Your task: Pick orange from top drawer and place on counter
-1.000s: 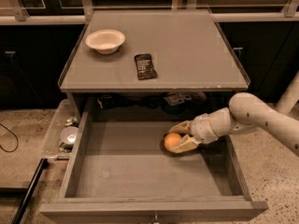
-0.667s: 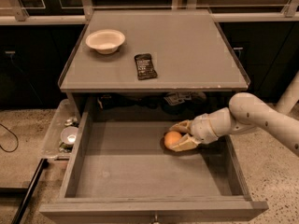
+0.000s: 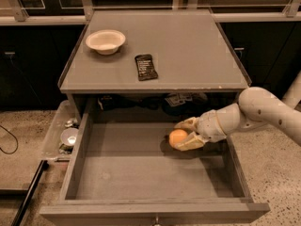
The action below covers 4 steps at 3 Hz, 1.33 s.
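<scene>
Down inside top drawer [image 3: 136, 178], pincer [image 3: 178, 135] clasping orange [image 3: 178, 137]

Prob. a robot test lab w/ mock kitchen: grey counter [image 3: 188, 46] unit alone on speckled floor [image 3: 277, 182], dark glass cabinets [image 3: 268, 41] behind it, loose cable [image 3: 15, 142] left of it. The gripper [image 3: 186, 134] is below the counter, in the top drawer [image 3: 141, 173], fingers closed round the orange [image 3: 178, 136].

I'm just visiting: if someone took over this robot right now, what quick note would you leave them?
Gripper: inside the open top drawer, toward its back, shut on the orange.
Orange is low in the drawer, not lifted out.
Counter holds a white bowl and a dark packet.
Done: reach, grasp.
Left: lift the orange, set it on the counter.
</scene>
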Tool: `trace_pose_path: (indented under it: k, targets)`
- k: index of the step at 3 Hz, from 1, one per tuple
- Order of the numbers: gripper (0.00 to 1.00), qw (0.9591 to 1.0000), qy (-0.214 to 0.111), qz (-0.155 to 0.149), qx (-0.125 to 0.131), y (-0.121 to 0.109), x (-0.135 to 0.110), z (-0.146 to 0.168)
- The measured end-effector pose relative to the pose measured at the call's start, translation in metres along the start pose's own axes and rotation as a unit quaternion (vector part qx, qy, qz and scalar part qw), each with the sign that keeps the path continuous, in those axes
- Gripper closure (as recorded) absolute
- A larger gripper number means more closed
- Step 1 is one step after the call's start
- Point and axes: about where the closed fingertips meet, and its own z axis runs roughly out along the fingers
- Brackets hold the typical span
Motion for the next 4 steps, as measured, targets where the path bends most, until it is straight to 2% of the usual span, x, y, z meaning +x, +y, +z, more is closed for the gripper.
trace_pose_path:
  k: [1, 2, 3, 4]
  targets:
    - [1.00, 0.9996, 0.005, -0.022, 0.020, 0.009, -0.026, -0.037]
    - [1.00, 0.9977, 0.014, -0.041, 0.053, 0.017, -0.052, -0.087]
    - [1.00, 0.9946, 0.021, -0.048, 0.089, 0.018, -0.074, -0.147]
    - [1.00, 0.9905, 0.020, -0.057, 0.124, 0.005, -0.101, -0.199]
